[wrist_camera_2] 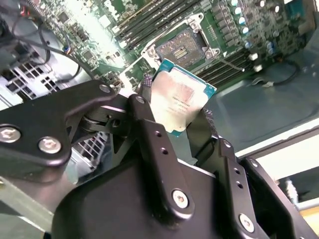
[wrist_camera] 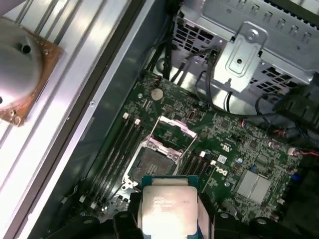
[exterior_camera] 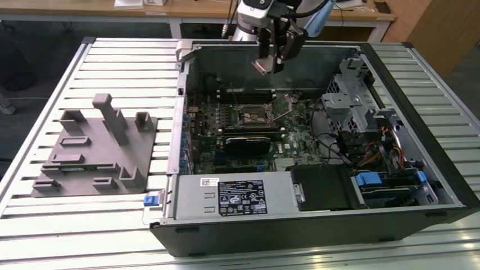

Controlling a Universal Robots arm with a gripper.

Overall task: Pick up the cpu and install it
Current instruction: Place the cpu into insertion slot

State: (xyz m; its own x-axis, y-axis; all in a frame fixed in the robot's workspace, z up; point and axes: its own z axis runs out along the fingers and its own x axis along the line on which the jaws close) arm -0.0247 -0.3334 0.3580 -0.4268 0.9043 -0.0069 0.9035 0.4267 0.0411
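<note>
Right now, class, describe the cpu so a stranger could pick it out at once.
Find the open computer case on the slatted table; above its motherboard hangs the black gripper. Gripped in it is the cpu, a small flat square chip. Its pale silvery top sets it apart from the larger, metal-framed socket on the board.

The gripper (wrist_camera_2: 174,112) clamps the cpu (wrist_camera_2: 180,97) (silvery top toward the camera) at frame centre; the open motherboard socket (wrist_camera_2: 180,47) lies beyond it, not touching.
</note>
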